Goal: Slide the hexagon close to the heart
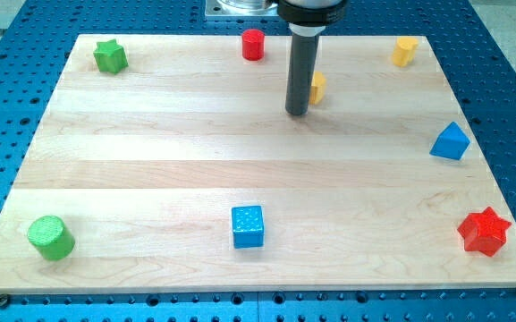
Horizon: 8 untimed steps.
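- My tip [297,113] sits in the upper middle of the frame, on the wooden board [150,179], with the dark rod rising straight up out of the top edge.
- No fingers on this rig, so nothing to spread or pinch; the rod ends plain.
- A small yellow block [318,88] is just to the right of the rod, partly hidden behind it. Shape cannot be made out; it looks to be touching the rod or very nearly so.
- A second yellow block [405,51] lies at the upper right corner of the board, well apart from my tip. Its outline looks faceted, but I cannot tell hexagon from heart.
- Red cylinder [253,44] at top centre, left of the rod.
- Green star [110,56] at upper left.
- Blue triangular block [451,142] at the right edge, mid height.
- Red star [484,231] at lower right.
- Blue cube [247,226] at lower centre.
- Green cylinder [50,237] at lower left.
- Blue perforated table [7,107] surrounds the board.
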Each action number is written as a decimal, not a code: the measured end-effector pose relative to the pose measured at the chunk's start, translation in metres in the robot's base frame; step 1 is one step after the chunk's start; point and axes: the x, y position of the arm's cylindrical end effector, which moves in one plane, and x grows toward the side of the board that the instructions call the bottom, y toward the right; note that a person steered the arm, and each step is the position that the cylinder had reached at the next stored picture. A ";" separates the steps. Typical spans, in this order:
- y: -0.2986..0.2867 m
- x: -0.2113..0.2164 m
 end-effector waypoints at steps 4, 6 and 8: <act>0.087 -0.091; 0.077 -0.081; -0.003 -0.072</act>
